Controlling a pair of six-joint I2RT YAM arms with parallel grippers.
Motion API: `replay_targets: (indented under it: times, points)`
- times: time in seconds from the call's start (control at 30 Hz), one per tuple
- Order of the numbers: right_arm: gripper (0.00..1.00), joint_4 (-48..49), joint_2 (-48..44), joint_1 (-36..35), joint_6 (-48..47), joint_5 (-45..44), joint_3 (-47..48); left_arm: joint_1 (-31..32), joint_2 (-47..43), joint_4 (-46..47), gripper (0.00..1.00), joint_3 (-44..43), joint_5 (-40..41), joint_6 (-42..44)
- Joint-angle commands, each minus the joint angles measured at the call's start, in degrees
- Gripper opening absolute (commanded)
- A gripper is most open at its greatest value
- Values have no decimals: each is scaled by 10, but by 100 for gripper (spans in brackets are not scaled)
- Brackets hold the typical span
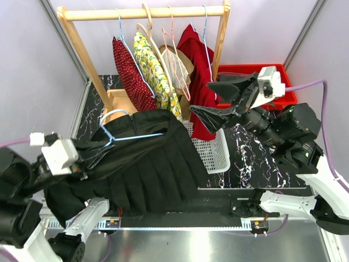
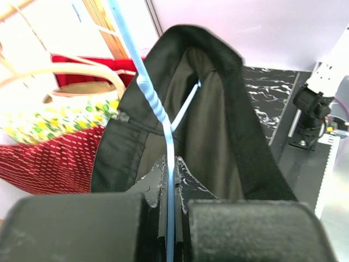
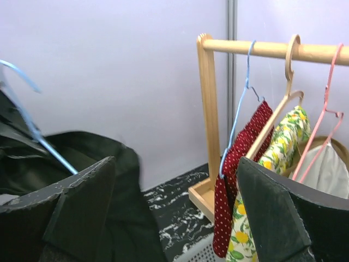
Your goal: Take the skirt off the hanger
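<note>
Top view, skirt: the black pleated skirt is spread over the lower left and centre of the frame, its waistband towards the upper left.
Top view, hanger: the light blue wire hanger lies at the waistband, hook curling up to the left.
Top view, left gripper: the left gripper sits at the skirt's left edge, at the hanger's end; its jaws are hard to make out against the dark cloth.
Top view, right gripper: the right gripper hangs spread wide and empty in the upper right, above the white basket.
Top view, surroundings: a wooden rack with hung clothes crosses the top; a red bin stands to its right.
Left wrist, left gripper: pinched narrow on the hanger wire at bottom centre.
Left wrist, skirt: the skirt fills the centre, the wire running inside its open waistband.
Right wrist, right gripper: fingers stand far apart at the bottom, with nothing between them.
Right wrist, skirt: the skirt and hanger lie at the left edge, apart from the fingers.
Right wrist, rack: the rack stands on the right, carrying a red dotted garment and a lemon-print garment.
</note>
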State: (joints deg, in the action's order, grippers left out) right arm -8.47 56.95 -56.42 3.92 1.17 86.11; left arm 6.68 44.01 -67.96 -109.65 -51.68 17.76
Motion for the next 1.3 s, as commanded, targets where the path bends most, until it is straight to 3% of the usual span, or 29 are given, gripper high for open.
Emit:
replay_targets:
  times: [0.0,0.6,0.87,1.03,1.2,1.27]
  points:
    - [100,16,25,-3,28,36,10,-1,11,83,0,8,-14,-19]
    - [98,6,105,-3,78,71,20,-1,-11,120,0,62,10,-17]
    - [65,-8,135,-3,102,96,30,-1,-17,143,0,80,36,-22]
    - [49,-27,150,-3,106,89,42,-1,-23,150,0,80,45,-18]
    - [9,-37,158,-4,103,70,56,-1,-23,155,0,82,48,-20]
    - [1,-51,162,-4,89,57,74,-1,-24,155,0,94,47,-19]
